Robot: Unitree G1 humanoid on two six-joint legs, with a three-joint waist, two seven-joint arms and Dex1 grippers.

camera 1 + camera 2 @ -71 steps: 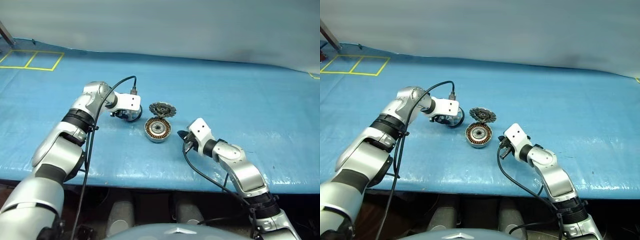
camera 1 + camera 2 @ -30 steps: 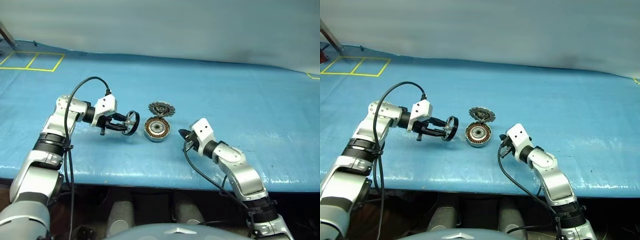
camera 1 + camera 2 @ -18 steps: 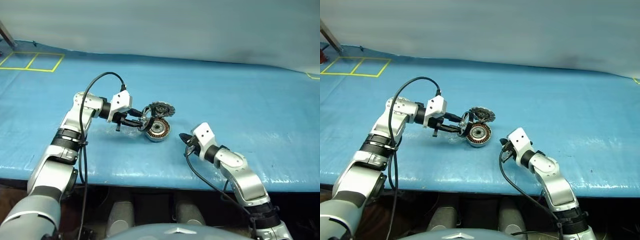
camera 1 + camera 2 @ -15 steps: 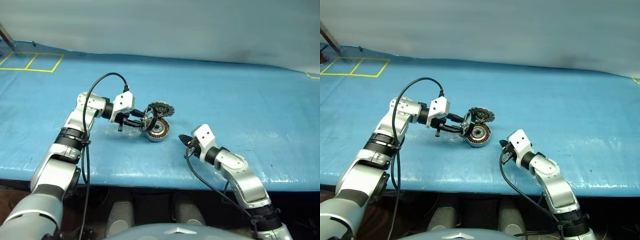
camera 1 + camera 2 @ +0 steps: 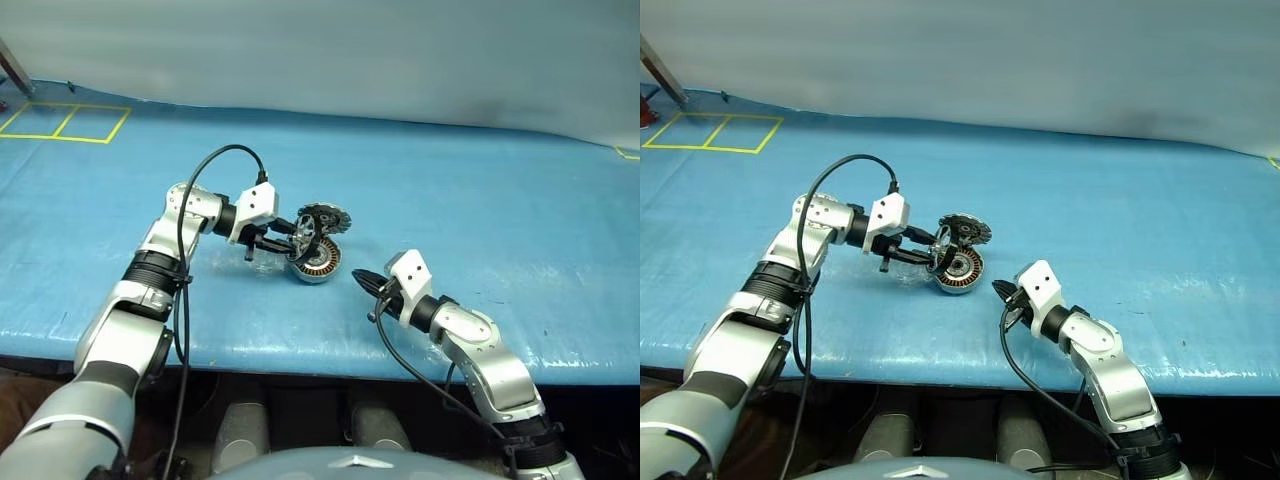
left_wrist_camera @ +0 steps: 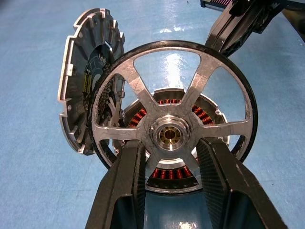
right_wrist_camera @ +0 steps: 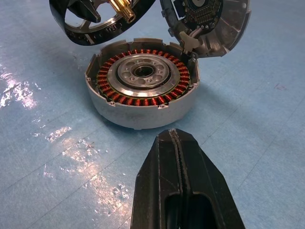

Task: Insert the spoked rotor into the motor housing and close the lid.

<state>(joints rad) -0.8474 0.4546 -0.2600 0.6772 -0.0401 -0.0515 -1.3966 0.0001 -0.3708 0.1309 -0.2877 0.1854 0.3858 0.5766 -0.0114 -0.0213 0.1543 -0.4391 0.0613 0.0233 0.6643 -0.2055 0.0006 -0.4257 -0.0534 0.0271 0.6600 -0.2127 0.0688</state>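
We have the left gripper (image 6: 169, 160) clamped on the spoked rotor (image 6: 172, 106), one black finger (image 6: 125, 188) on each side of the hub, the wheel carried on edge at the fingertips with its spokes and open gaps facing back at our wrist. Through those gaps we look straight at the motor housing (image 7: 143, 88), which sits on the blue table cover (image 5: 500, 190) just beyond the fingertips, copper-brown windings ringing its central hole, open side up. In the head views the rotor hangs over the housing's far-left rim, tilted, and we cannot tell whether it touches that rim. The lid (image 5: 966, 230) stands propped on edge against the far side of the housing, finned face turned towards the cup, just past the rotor from our left fingertips. Over on the other side, our right gripper (image 7: 177, 157) is pinched fully together with nothing between its fingers, low over the cover and pointing at the housing, which lies a short way ahead of its tips, clearly apart from them. From that wrist the rotor shows beyond the housing, above its far rim, and the lid leans at the housing's back edge.
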